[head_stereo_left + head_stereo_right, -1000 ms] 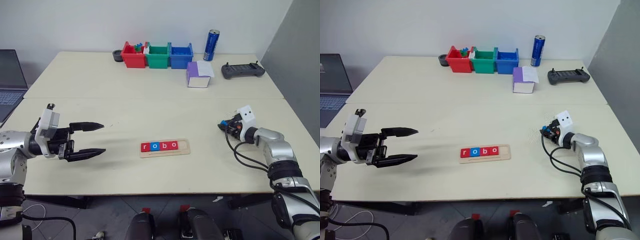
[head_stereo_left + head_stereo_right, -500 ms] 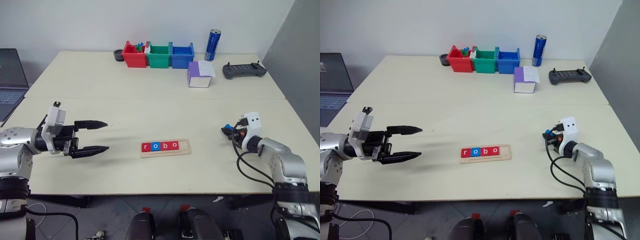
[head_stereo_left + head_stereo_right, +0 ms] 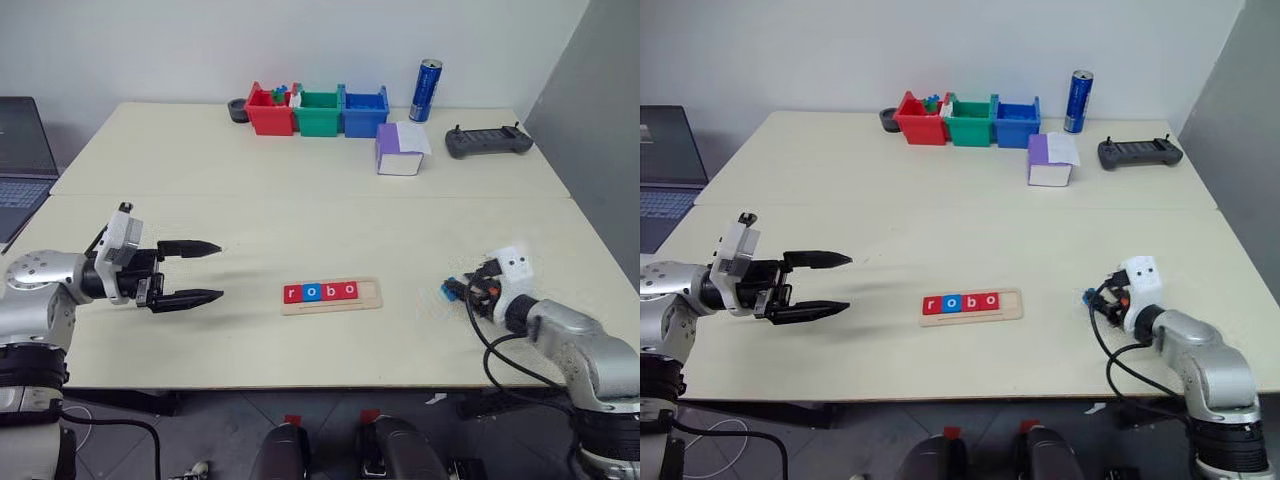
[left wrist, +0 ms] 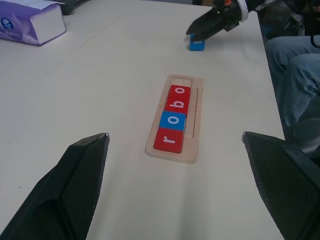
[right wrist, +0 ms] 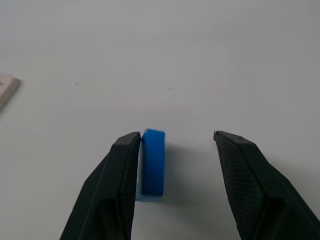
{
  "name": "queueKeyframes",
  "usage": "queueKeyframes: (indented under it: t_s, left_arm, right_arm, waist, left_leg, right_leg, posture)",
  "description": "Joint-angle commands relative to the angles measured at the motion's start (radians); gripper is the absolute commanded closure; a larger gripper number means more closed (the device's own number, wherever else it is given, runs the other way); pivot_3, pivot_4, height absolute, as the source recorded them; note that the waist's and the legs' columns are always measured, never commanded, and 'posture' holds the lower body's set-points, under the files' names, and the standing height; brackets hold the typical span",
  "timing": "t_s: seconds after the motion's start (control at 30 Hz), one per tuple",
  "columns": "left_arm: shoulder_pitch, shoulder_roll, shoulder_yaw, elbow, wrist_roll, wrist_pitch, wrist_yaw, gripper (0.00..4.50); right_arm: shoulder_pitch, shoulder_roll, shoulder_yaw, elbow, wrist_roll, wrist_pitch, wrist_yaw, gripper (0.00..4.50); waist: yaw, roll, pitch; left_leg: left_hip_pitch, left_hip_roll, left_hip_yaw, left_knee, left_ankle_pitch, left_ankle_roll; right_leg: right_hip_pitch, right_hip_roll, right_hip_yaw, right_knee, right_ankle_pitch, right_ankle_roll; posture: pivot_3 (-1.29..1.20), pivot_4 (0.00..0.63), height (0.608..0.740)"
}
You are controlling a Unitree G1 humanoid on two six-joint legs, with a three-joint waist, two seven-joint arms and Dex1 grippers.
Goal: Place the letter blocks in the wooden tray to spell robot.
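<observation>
- Four blocks are lying in the tray at the counter's near middle, reading "robo".
- A blue block is standing on edge right of the tray, between the right gripper's released fingers, against one.
- The left gripper is hovering left of the tray, fingers spread, grasping nothing.

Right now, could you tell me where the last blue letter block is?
The blue letter block stands on edge on the table, between the open right gripper fingers, against one of them, to the right of the wooden tray.
</observation>
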Motion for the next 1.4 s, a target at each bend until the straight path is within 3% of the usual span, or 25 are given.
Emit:
queueKeyframes:
  t_s: [0.03,0.27,0.53,1.03,1.13,1.27,1.4]
  left_arm:
    - [-0.026,0.005,-0.005,0.002,-0.023,-0.020,-0.007,0.00]
    - [-0.027,0.011,-0.019,0.010,-0.032,-0.025,-0.007,0.00]
    - [-0.007,0.029,-0.013,0.000,-0.045,-0.025,-0.007,0.00]
    - [-0.008,0.027,-0.002,0.001,-0.044,-0.027,-0.007,0.00]
    - [-0.005,0.026,0.001,-0.001,-0.045,-0.027,-0.007,0.00]
    - [-0.014,0.022,-0.002,0.007,-0.041,-0.029,-0.007,0.00]
    - [-0.019,0.021,-0.005,0.012,-0.040,-0.031,-0.007,0.00]
  right_arm:
    - [0.001,-0.069,0.010,-0.018,-0.050,-0.078,0.023,1.97]
    - [0.023,-0.084,0.008,-0.084,-0.032,-0.061,0.025,1.97]
    - [0.084,0.030,0.060,-0.194,-0.073,0.018,-0.126,1.97]
    - [0.111,0.156,0.114,-0.120,-0.138,0.023,-0.234,1.97]
    - [0.113,0.181,0.094,-0.105,-0.126,0.028,-0.237,1.38]
    - [0.102,0.193,0.082,-0.105,-0.121,0.029,-0.235,0.08]
    - [0.096,0.193,0.089,-0.110,-0.137,0.019,-0.243,0.03]
  waist:
    - [0.000,0.000,0.000]
    - [0.000,0.000,0.000]
    - [0.002,0.000,0.000]
    - [0.002,-0.002,-0.001]
    - [0.002,-0.005,-0.003]
    - [0.000,-0.006,-0.004]
    - [-0.001,-0.006,-0.004]
  left_leg:
    - [0.000,0.000,0.000,0.000,0.000,0.000]
    - [0.000,0.000,0.000,0.000,0.000,0.000]
    - [0.000,0.000,0.000,0.000,0.000,0.000]
    - [0.000,0.000,0.000,0.000,0.000,0.000]
    - [0.001,0.001,0.000,0.000,0.000,0.000]
    - [0.001,0.001,0.000,0.000,0.000,0.000]
    - [0.001,0.001,0.000,0.000,0.000,0.000]
  right_leg:
    - [0.000,0.000,0.000,0.000,0.000,0.000]
    - [0.000,0.000,0.000,0.000,0.000,0.000]
    - [0.000,0.000,0.000,0.000,0.000,0.000]
    - [0.000,0.000,0.000,0.000,0.000,0.000]
    - [0.000,0.001,0.000,0.001,0.000,0.000]
    - [0.000,0.001,0.000,0.001,0.000,0.000]
    - [0.000,0.001,0.000,0.001,0.000,0.000]
  posture:
    - [0.00,0.150,0.740]
    - [0.00,0.150,0.740]
    - [0.00,0.150,0.740]
    - [0.00,0.150,0.740]
    - [0.00,0.150,0.740]
    - [0.00,0.150,0.740]
    - [0.00,0.150,0.740]
